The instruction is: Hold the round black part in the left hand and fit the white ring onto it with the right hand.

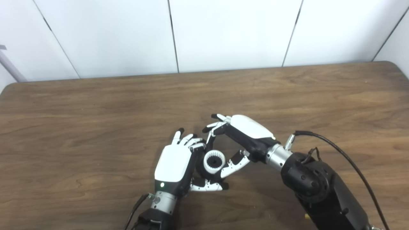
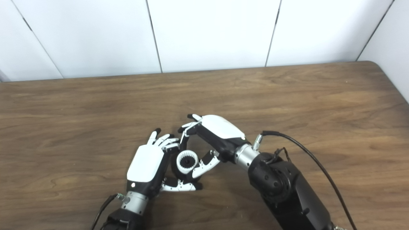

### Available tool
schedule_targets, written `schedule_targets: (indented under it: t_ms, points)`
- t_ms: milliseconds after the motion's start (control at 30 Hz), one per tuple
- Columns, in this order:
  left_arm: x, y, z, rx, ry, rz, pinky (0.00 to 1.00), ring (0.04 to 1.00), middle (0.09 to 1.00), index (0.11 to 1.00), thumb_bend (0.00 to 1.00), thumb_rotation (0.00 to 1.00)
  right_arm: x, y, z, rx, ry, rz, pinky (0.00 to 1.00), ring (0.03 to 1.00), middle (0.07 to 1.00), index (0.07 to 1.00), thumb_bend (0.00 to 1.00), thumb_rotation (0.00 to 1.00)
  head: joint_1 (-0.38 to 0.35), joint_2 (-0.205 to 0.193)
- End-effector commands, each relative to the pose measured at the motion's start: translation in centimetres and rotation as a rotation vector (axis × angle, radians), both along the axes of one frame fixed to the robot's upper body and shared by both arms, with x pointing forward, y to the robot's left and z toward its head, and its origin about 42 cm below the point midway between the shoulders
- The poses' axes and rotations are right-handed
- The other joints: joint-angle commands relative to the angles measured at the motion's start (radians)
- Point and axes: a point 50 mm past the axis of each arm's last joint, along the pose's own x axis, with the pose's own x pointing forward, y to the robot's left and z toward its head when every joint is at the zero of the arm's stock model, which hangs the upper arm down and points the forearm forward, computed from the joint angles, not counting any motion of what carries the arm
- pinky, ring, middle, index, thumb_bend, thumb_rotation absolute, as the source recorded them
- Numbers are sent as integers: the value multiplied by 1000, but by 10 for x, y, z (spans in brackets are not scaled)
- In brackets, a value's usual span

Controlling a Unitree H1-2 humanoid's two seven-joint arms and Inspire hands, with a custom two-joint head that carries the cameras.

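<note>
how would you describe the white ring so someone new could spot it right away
Look at the near middle of the wooden table, where the two hands meet. Between the left hand and the right hand sits the white ring, on the black part that the left hand holds. It is the only small round white piece with teeth around a dark centre hole.

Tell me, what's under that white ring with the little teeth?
A round black part sits under the white ring, cupped in the left robot hand. Most of it is hidden by the ring and fingers.

Wooden tabletop (image 1: pixel 96 105)

Brown wood grain is shown throughout; two robot hands are seen low at 6 o'clock.
</note>
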Motion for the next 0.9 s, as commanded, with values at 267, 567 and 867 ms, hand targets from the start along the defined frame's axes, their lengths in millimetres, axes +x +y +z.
schedule_targets:
  t_ms: [267,567,867]
  points:
    - [-1,-1,1,18,-5,-5,1000,864,766,484,525,57,3,-1,5,26,-33,-9,969,983,821,485,520,128,-2,2]
    - [0,-1,0,19,-5,-5,1000,866,766,484,525,58,2,-2,-1,11,-22,-17,958,985,829,486,521,129,-7,2]
    - [-1,-3,0,11,1,-8,1000,871,768,484,524,57,0,1,-4,18,-31,-5,965,979,825,485,521,129,-5,3]
